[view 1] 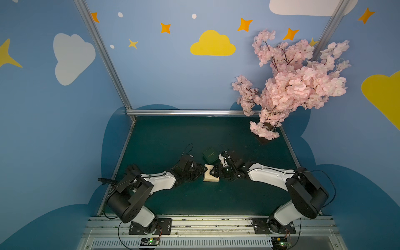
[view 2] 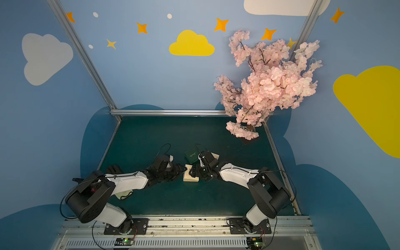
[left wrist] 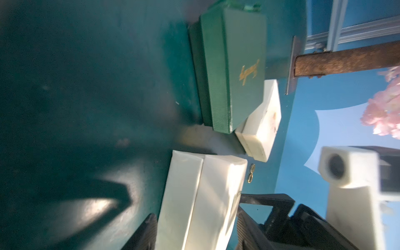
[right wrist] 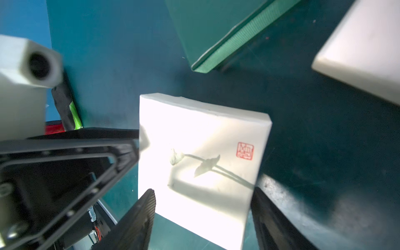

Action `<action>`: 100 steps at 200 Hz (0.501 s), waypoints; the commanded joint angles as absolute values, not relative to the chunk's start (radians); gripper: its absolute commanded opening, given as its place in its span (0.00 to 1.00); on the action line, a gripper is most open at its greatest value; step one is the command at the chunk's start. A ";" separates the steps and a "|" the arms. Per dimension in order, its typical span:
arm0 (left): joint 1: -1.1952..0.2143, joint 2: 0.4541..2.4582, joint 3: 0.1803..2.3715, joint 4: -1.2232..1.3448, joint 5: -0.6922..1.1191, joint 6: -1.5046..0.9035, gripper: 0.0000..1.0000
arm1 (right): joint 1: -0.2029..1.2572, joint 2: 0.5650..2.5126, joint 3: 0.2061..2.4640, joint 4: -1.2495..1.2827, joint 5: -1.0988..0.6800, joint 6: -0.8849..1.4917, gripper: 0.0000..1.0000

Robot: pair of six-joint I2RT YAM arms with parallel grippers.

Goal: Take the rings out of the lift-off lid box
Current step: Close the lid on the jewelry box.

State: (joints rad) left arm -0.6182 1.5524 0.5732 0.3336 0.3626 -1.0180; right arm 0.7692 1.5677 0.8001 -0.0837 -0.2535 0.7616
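Observation:
The lift-off lid box (view 1: 211, 176) is white, with a flower drawing and a red stamp on its lid (right wrist: 201, 151). It sits mid-table, its left end raised. My left gripper (left wrist: 195, 213) is shut on that end, one finger (left wrist: 145, 233) under it and one (left wrist: 244, 227) on top. My right gripper (right wrist: 202, 192) reaches over the box's right end, with fingertips (right wrist: 266, 216) at the lid's edges. Whether they press on the lid is unclear. Two tiny rings (left wrist: 251, 174) lie on the table just beyond the box; the top views do not show them.
A green box (view 1: 210, 155) with gold lettering stands right behind the white one. A smaller white box (view 2: 215, 155) lies beside it, partly under my right arm. A pink blossom tree (view 1: 292, 86) fills the back right corner. A black object (view 1: 133, 171) lies at the left edge.

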 commanded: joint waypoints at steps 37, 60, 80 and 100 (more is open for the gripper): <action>-0.620 1.605 0.593 0.368 0.404 -1.010 0.58 | 0.770 1.573 0.816 -0.051 -0.278 0.756 0.69; -0.619 1.606 0.597 0.360 0.403 -1.005 0.56 | 0.769 1.572 0.816 -0.042 -0.284 0.756 0.68; -0.619 1.611 0.597 0.363 0.408 -1.005 0.55 | 0.770 1.575 0.821 -0.036 -0.292 0.755 0.68; -0.620 1.620 0.597 0.367 0.411 -1.007 0.55 | 0.771 1.580 0.826 -0.035 -0.298 0.755 0.67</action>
